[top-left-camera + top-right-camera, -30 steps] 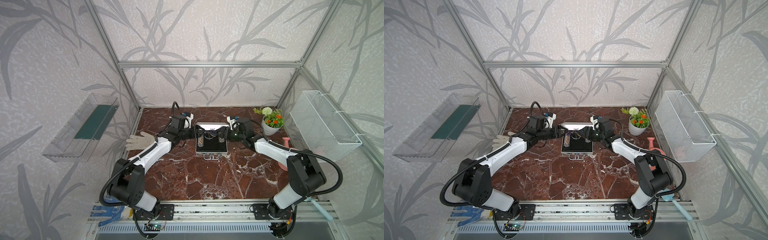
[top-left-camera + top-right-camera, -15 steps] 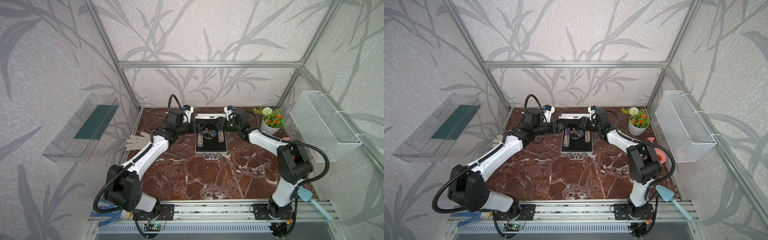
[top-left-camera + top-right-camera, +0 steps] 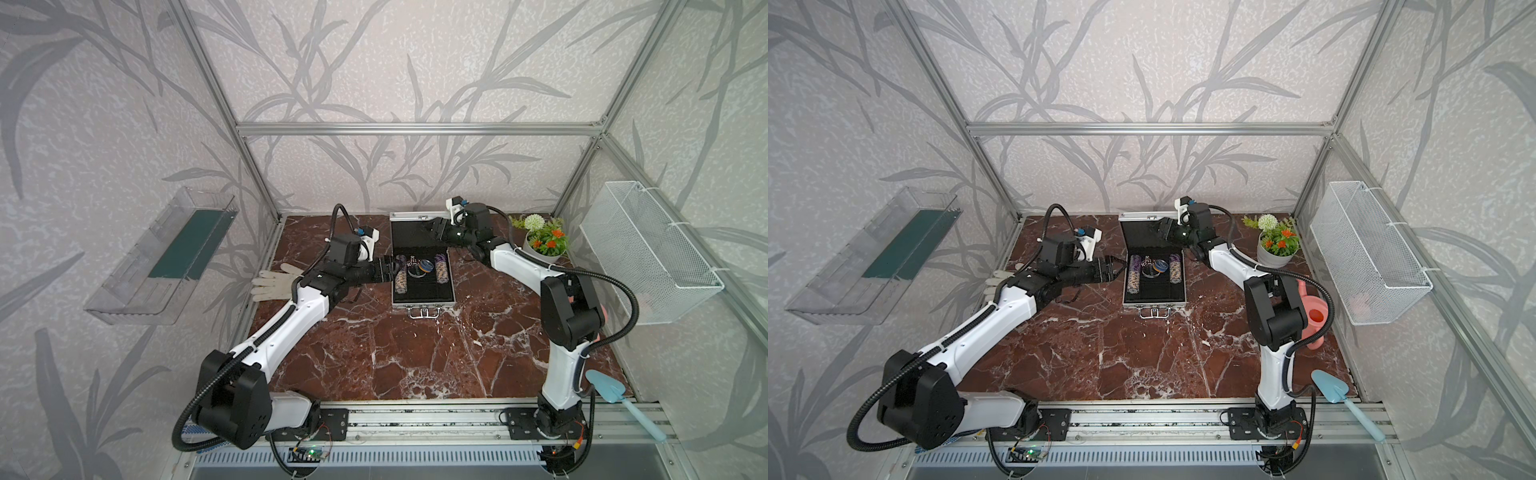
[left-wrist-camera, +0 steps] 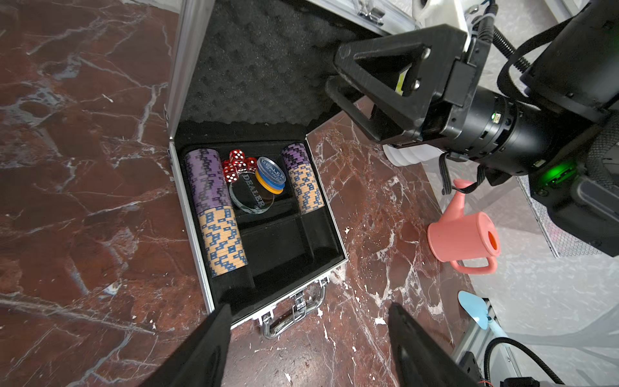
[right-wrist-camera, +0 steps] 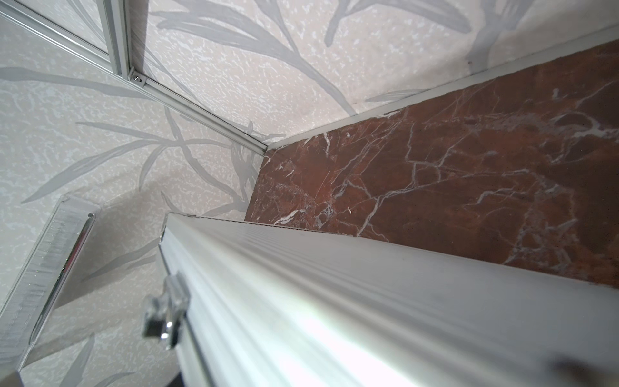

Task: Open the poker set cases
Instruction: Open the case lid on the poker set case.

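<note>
One silver poker set case (image 3: pixel 422 291) sits at the far middle of the marble table (image 3: pixel 374 353), and it is plainly open. The base lies flat with its chrome handle (image 3: pixel 423 313) toward the robot, and the lid (image 3: pixel 411 235) stands up at the far end with its egg-crate foam facing forward. Inside, chip rolls (image 4: pixel 214 204) lie in the two side channels, with red dice (image 4: pixel 236 164) and a clear dealer button (image 4: pixel 251 196) between them. They look snug enough, I'd guess, not to roll about.

The right gripper (image 3: pixel 432 227) is at the lid's right edge near the top, both jaws on the inner, foam side. From here I cannot tell whether it touches the foam or is only close to it. I'd say it is there so the lid doesn't drop shut. Its wrist camera looks along the ribbed outer skin, with a latch (image 5: pixel 167 311) close by.

The left gripper (image 3: pixel 1116 270) hovers just beside the base's left wall, jaws spread and empty. It is probably placed to stop the base sliding, though I can't make out any contact.

Further out, a white glove (image 3: pixel 276 280), a pink watering can (image 4: pixel 462 238) and a flower pot (image 3: pixel 542 243) stand well apart from the case, so nothing crowds the lid.
</note>
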Available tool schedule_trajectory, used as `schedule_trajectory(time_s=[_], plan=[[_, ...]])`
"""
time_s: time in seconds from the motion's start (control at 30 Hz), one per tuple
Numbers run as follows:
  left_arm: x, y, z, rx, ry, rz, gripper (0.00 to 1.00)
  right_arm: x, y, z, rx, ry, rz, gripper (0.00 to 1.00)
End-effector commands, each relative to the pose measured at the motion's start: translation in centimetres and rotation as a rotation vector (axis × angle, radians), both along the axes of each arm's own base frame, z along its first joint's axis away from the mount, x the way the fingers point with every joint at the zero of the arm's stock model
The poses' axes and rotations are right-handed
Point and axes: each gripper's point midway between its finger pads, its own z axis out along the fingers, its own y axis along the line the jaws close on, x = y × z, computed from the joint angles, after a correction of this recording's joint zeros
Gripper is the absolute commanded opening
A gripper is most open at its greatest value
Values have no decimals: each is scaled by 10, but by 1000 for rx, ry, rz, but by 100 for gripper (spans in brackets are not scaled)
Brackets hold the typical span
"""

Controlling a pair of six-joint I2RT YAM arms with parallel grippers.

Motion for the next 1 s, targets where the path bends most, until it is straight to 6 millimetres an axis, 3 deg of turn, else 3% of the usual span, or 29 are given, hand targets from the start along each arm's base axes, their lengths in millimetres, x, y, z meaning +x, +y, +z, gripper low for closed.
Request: schedule_trajectory(time_s=[0.0, 0.67, 0.8, 0.97], plan=[[-4, 7, 2, 18, -16, 7, 75, 11, 0, -6, -8, 7, -7, 63], [-11, 22, -14, 26, 6, 26, 75, 60, 2, 2, 41, -19, -61, 74], [-11, 26, -14, 26, 6, 34, 74, 59, 2, 12, 40, -32, -50, 75], [-9, 28, -14, 22, 3, 39, 74, 44, -3, 38, 18, -68, -44, 75]])
